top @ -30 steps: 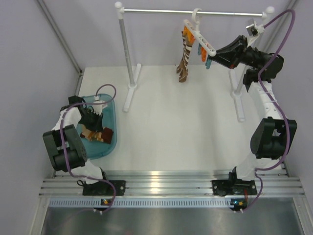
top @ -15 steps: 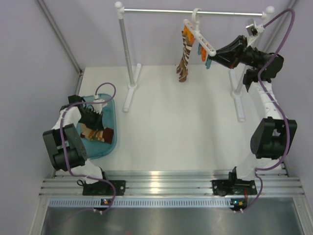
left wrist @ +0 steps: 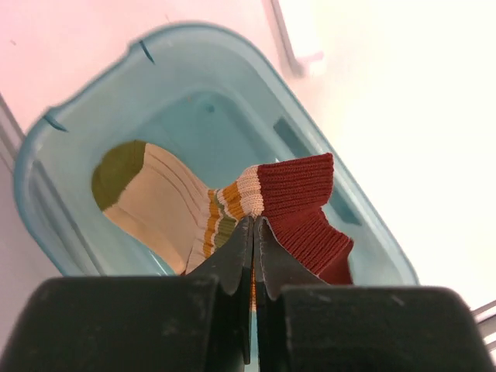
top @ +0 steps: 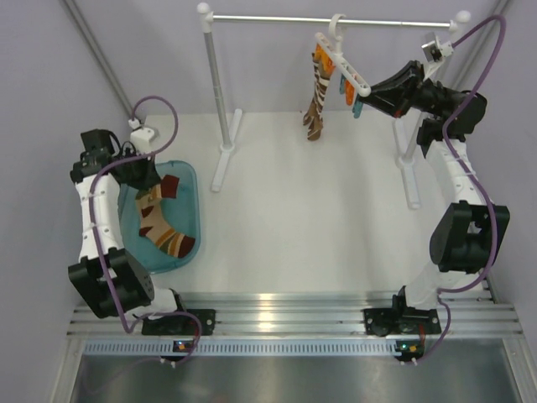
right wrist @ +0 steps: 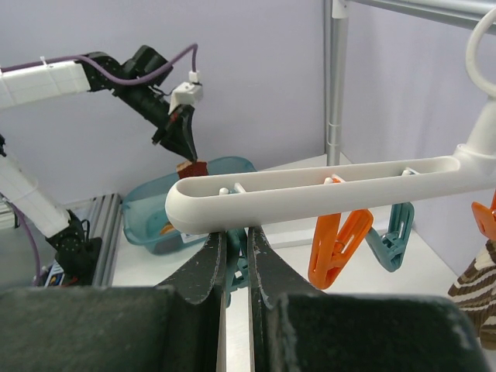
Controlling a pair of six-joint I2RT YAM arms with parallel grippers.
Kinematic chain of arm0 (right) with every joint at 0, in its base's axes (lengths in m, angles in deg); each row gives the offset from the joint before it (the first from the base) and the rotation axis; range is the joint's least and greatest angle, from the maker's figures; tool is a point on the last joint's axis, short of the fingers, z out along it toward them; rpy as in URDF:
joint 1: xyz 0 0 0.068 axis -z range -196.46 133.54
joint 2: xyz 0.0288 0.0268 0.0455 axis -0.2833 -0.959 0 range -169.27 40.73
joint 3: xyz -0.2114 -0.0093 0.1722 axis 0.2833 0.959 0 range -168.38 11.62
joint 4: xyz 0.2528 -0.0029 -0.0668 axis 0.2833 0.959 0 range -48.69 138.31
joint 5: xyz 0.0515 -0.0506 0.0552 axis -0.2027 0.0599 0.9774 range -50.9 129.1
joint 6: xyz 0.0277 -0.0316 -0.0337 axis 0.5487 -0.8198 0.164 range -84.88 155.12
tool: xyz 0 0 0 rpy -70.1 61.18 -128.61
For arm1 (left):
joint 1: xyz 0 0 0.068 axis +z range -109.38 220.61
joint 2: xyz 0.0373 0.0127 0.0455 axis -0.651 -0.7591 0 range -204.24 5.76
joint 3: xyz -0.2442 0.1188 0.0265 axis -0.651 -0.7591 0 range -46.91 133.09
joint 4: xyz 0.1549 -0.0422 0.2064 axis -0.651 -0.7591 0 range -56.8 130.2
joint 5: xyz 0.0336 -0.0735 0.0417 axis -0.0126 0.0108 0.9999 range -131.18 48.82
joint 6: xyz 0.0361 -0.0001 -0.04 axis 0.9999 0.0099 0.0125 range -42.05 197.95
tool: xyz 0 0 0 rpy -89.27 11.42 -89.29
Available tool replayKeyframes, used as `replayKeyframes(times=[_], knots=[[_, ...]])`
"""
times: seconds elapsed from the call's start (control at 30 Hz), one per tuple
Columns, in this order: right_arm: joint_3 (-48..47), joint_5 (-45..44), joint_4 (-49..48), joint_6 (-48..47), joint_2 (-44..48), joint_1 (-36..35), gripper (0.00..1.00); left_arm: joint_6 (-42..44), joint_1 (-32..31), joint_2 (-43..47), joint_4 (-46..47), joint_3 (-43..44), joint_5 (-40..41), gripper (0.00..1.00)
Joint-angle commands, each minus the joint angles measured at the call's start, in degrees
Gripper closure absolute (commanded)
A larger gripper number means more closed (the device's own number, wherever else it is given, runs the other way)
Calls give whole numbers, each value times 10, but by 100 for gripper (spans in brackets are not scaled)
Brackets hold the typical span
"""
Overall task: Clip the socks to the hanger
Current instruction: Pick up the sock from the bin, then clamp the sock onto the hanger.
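At the left edge of the desk, above the teal basin (top: 191, 178), the left gripper (top: 153, 180) is pinched tight on a tan sock (top: 164, 225) just below its maroon cuff. The olive toe is still down in the basin in the left wrist view, and the sock is not yet clear of the rim. Holding it near the cuff looks sensible, since that leaves the open end above the jaws for a clip to bite. Along the back edge, the white hanger (top: 343, 66) hangs by its hook from the metal rail (top: 277, 18). One brown and white sock (top: 315, 106) is already clipped at its left end, while an orange clip (right wrist: 333, 246) and a blue clip (right wrist: 392, 235) dangle free. Toward the back right corner, the right gripper (top: 364, 93) is closed narrowly on the end clip (right wrist: 235, 260) under the tip of the hanger. This probably steadies the bar and readies that clip for the incoming sock. The tan sock must cross most of the desk, well apart from the hanger.
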Motion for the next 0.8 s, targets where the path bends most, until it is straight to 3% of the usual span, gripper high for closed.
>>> replayKeyframes(times=[0.0, 0.07, 0.17, 0.3, 0.43, 0.6, 0.67, 0.77], knots=[[-2, -17, -17, -14, 29, 5, 100, -81, 10, 16, -23, 58, -66, 100], [-1, -18, -16, -14, 29, 4, 100, -120, 11, 16, -19, 105, -129, 100], [0, -25, -16, -14, 29, 3, 100, -231, 9, 31, 60, 136, -192, 100], [2, -31, -16, -14, 30, 0, 100, -412, -18, 51, 232, 124, -251, 100], [4, -40, -16, -15, 27, -3, 100, -556, -79, 54, 446, 88, -243, 100], [12, -60, -12, -14, 28, -6, 100, -596, -236, 54, 574, 49, -143, 100], [20, -70, -6, -12, 32, -8, 100, -573, -303, 65, 644, 6, -87, 100], [33, -78, 0, -11, 36, -13, 100, -539, -379, 51, 664, -13, -45, 100]])
